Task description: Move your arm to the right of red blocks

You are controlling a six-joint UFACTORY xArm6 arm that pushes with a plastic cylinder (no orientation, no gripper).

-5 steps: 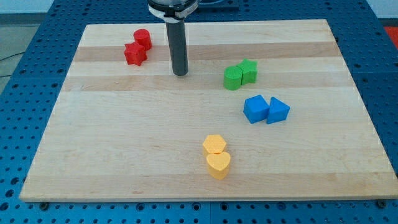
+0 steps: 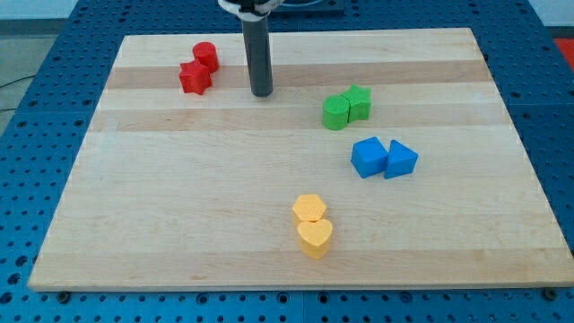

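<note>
Two red blocks sit touching near the view's top left: a red cylinder (image 2: 206,55) and a red star-shaped block (image 2: 194,77) just below it. My dark rod comes down from the view's top, and my tip (image 2: 261,92) rests on the board to the right of the red star block, with a clear gap between them. It touches no block.
A green pair (image 2: 346,107) lies right of my tip. Two blue blocks (image 2: 384,158) lie lower right. A yellow hexagon (image 2: 309,209) and a yellow heart (image 2: 315,237) lie near the board's (image 2: 179,197) bottom middle.
My tip has moved a little toward the view's top, from level with the green blocks to nearly level with the red star block. No block has moved.
</note>
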